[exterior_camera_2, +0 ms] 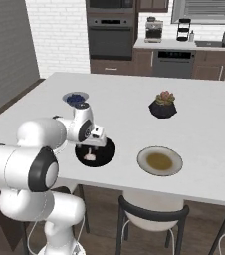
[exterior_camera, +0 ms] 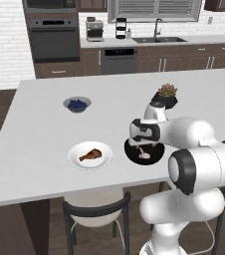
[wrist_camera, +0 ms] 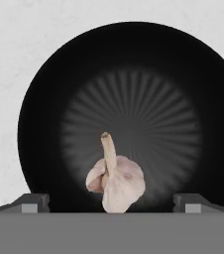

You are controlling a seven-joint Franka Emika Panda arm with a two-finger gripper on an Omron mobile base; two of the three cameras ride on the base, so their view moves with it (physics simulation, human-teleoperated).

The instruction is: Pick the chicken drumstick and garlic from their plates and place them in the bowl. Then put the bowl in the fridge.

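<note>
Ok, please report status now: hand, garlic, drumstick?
Hand open above the black bowl. Garlic lying in the bowl. Drumstick on the white plate, nothing blocking it.

This is a home kitchen. A built-in oven, a dishwasher, a sink with a tap and a coffee machine line the white brick back wall. In front stands a pale island surface with dark chairs tucked under it, on a wood floor.
</note>
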